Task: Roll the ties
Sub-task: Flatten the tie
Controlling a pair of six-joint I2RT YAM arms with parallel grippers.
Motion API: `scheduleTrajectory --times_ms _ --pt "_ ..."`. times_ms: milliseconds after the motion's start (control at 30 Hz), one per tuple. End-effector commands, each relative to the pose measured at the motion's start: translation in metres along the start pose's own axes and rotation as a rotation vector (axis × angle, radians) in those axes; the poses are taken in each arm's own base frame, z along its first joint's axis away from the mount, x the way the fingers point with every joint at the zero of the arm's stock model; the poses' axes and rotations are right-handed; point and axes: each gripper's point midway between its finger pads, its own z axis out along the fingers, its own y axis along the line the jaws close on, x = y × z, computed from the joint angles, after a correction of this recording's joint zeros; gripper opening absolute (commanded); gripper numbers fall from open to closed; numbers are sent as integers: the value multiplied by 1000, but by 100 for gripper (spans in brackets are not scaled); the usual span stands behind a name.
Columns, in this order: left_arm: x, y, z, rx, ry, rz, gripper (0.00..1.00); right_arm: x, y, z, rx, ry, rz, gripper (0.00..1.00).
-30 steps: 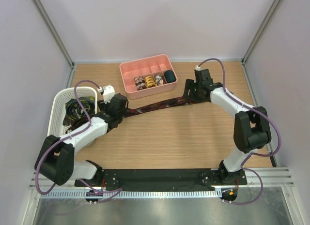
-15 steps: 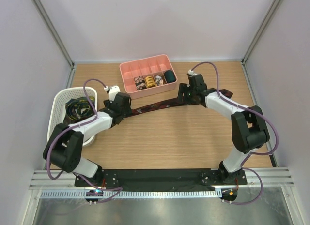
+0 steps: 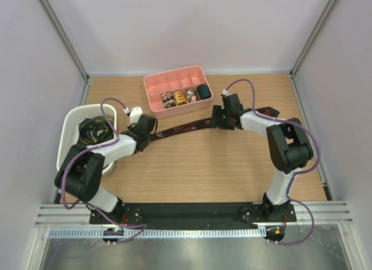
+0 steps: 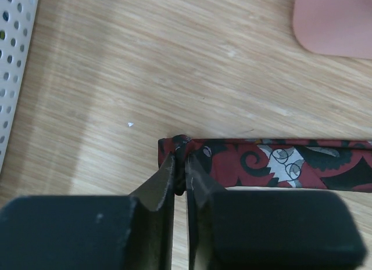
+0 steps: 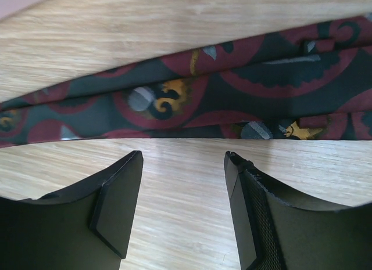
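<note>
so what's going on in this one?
Tie rolling, at the start of one tie. A dark, red-patterned tie lies stretched flat across the table. The left gripper is shut on its narrow end, not far from the white basket. The right gripper is open at the wider part, with the fabric just past its fingertips, and grips nothing. This tie has no coil yet. The pink tray behind it holds rolled ties.
</note>
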Motion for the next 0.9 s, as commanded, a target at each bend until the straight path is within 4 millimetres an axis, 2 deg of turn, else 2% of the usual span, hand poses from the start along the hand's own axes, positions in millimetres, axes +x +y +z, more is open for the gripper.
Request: scheduleTrajectory --times_ms 0,100,200,333,400,567,667,700,767,800,833,867 --pt "-4 9 -3 -23 -28 -51 6 -9 9 8 -30 -32 2 65" --pt "5 12 -1 -32 -12 -48 3 -12 4 11 -4 -36 3 64" --pt "9 15 0 -35 -6 -35 0 -18 6 5 -1 -57 -1 64" --pt "10 15 -4 -13 -1 -29 0 -33 -18 -10 150 -114 7 64" --pt "12 13 -9 10 6 -42 0 -36 -40 -16 236 -114 30 64" --pt "31 12 -24 63 38 -99 0 -39 -86 -22 254 -109 171 64" --pt "38 9 -36 93 48 -99 0 -44 -119 -27 272 -120 280 63" --pt "41 8 -38 98 57 -99 0 -46 -138 -30 305 -131 339 63" --pt "48 8 -44 114 78 -94 0 -45 -162 -30 340 -131 422 67" --pt "46 7 -46 122 74 -98 0 -45 -162 -28 340 -132 430 68" --pt "49 11 -47 115 79 -96 0 -46 -177 -30 329 -136 479 68" --pt "47 11 -49 123 72 -104 0 -48 -183 -29 329 -143 501 68"
